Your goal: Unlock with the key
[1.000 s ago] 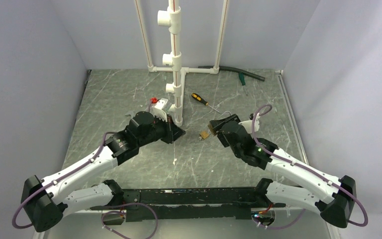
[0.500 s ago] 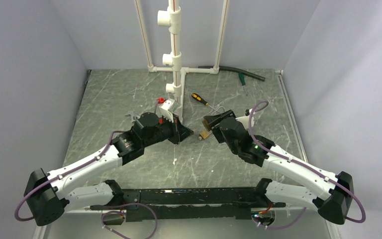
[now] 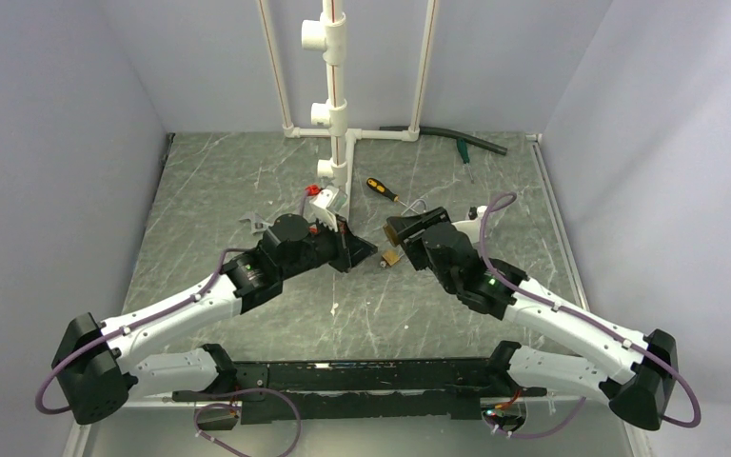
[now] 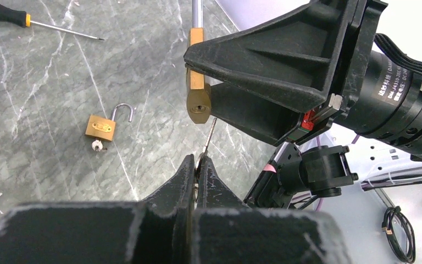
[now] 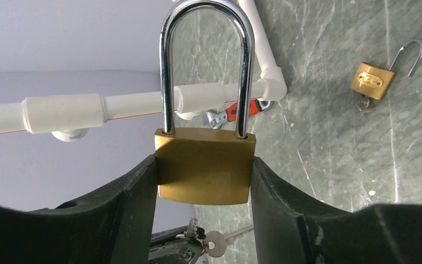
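Left fingers (image 4: 198,165) are pressed together, pinching the key (image 4: 210,135) by its head. The thin blade sticks out past the tips, up toward the large brass padlock (image 4: 198,102).

Key tip sits just beside the keyhole face on the lock's bottom end, not inserted as far as the left wrist view shows.

Right fingers (image 5: 203,162) are part spread and clamp the padlock body by its two narrow sides. It hangs in the air above the tabletop (image 3: 247,181), between the two arms. In the right wrist view both legs of the shackle go into the body, so it's locked.

Other stuff:
- small brass padlock (image 4: 100,127) lies flat on the tabletop, well apart from the held one; shackle swung open, a key in its bottom
- black-and-orange screwdriver (image 3: 381,189) lies further back, near the white pipe frame (image 3: 335,105)
- red-handled wrench (image 5: 236,113) lies by the pipe base, partly hidden
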Available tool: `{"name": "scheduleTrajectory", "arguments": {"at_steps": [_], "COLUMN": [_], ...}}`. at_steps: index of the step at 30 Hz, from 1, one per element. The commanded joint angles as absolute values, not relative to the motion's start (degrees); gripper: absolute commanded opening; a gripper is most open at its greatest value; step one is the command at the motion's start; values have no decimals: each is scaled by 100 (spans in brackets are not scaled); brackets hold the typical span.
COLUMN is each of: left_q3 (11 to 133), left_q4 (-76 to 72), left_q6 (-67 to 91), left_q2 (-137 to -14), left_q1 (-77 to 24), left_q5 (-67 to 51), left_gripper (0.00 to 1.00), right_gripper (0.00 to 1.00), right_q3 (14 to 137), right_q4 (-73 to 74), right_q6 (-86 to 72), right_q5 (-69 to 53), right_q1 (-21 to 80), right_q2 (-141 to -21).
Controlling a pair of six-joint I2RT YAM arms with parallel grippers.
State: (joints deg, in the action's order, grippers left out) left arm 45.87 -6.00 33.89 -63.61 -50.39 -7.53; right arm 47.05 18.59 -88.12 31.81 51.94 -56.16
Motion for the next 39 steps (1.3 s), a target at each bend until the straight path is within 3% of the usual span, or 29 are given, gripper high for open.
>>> {"name": "scheduleTrajectory", "arguments": {"at_steps": [1, 39], "left_q3": [4562, 4526], "left_q4": [-1023, -1145], "left_q6": [3462, 3577], "left_q2": [-6345, -6376], "left_q1": [-5073, -5071], "left_q5": [-644, -555], "left_gripper": [0, 0], "right_gripper": [0, 0], "right_q3": [4909, 4673], "right_q4": [1129, 756], "right_q6": [-8944, -8783], "right_q5": [3172, 3015], "right_q1": [5238, 5264], "right_q2": [-5398, -5425]}}
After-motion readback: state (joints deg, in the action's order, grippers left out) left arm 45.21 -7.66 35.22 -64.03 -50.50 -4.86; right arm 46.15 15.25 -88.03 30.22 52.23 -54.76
